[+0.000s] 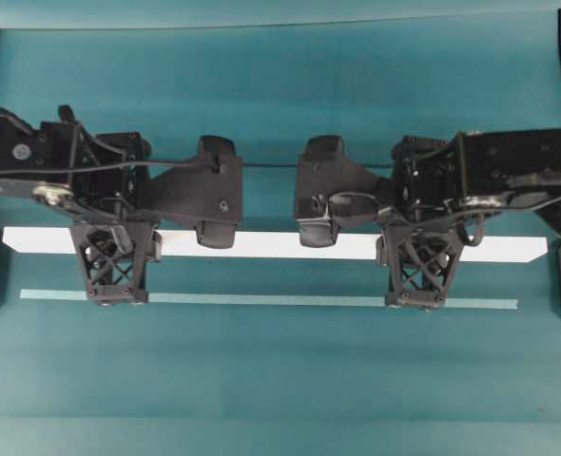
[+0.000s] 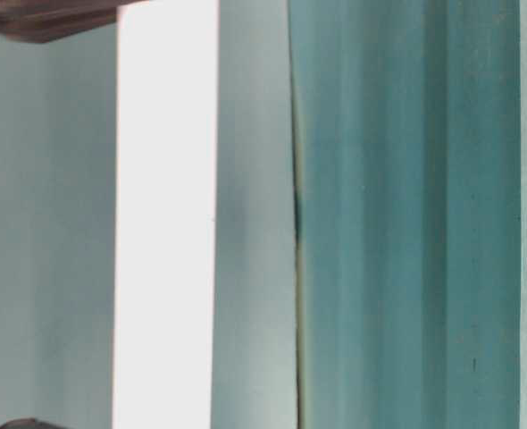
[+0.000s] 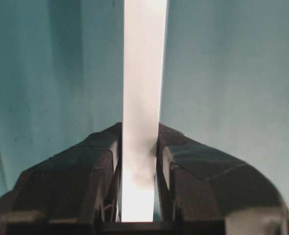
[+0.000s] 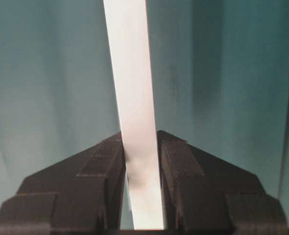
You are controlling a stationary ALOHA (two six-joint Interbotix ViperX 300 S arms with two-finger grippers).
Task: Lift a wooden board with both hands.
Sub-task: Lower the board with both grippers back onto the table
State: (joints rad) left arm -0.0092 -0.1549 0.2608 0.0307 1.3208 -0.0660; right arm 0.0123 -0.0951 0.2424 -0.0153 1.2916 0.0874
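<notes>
Wooden board held by both grippers

Wooden board (image 1: 271,245) runs L–R across the overhead view, above the teal table (image 1: 280,380). Left gripper (image 3: 138,193) clamps it near the L end, fingers (image 3: 98,171) pressed to both edges. Right gripper (image 4: 143,196) does the same near the R end. Thin pale teal strip (image 1: 261,298) lies parallel, just beside the board in the overhead view.
</notes>
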